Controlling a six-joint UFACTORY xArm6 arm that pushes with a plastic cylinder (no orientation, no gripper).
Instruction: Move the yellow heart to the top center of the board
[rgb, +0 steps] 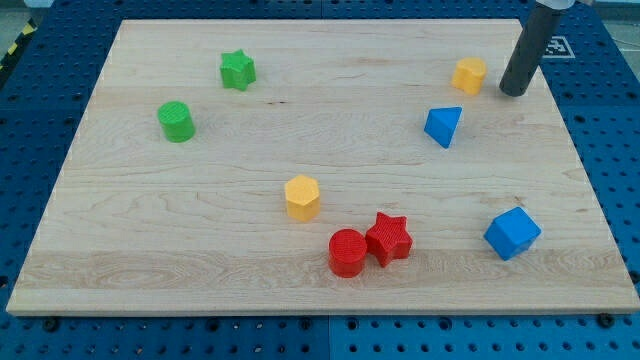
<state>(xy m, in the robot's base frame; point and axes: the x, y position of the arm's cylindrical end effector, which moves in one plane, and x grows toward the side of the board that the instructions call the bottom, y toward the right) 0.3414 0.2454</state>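
Note:
The yellow heart (469, 75) lies near the board's top right. My tip (513, 93) rests on the board just to the right of it, a small gap apart. A yellow hexagon (302, 197) lies near the board's middle, lower down. The rod comes in from the view's top right corner.
A blue triangle (443, 126) lies just below and left of the heart. A green star (238, 70) and a green cylinder (176, 121) lie at the upper left. A red cylinder (347, 252) touches a red star (388, 238) at the bottom centre. A blue cube (512, 233) lies at the lower right.

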